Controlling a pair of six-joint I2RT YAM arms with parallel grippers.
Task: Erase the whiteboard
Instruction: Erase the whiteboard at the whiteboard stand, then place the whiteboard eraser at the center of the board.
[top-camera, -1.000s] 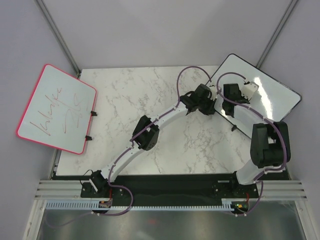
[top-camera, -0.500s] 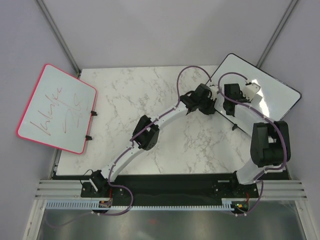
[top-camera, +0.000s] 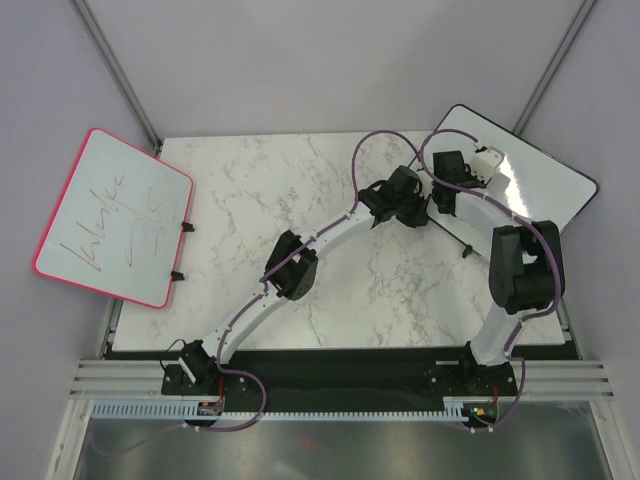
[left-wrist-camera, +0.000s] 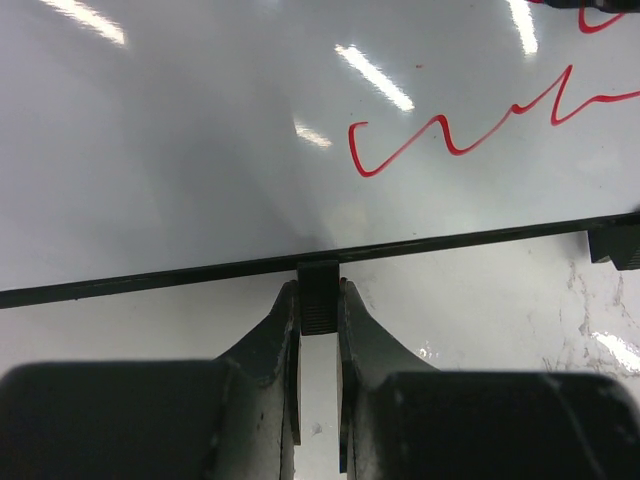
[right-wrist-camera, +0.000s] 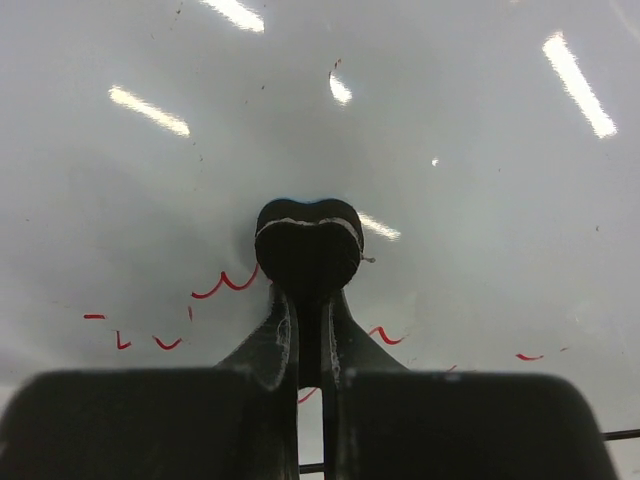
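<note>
Your whiteboard (top-camera: 545, 185) lies tilted at the far right corner of the marble table (top-camera: 260, 190), partly over its edge. It has a thin black frame with rounded corners and a glossy white face that catches the lights. A line of red handwriting (left-wrist-camera: 450, 135) runs near the framed edge, and only broken red strokes (right-wrist-camera: 225, 285) show under the right wrist. Your left gripper (left-wrist-camera: 320, 312) has its jaws nearly closed on a black tab (left-wrist-camera: 320, 278) on the frame. Your right gripper (right-wrist-camera: 310, 300) pinches a dark pad (right-wrist-camera: 308, 245) against the face.
</note>
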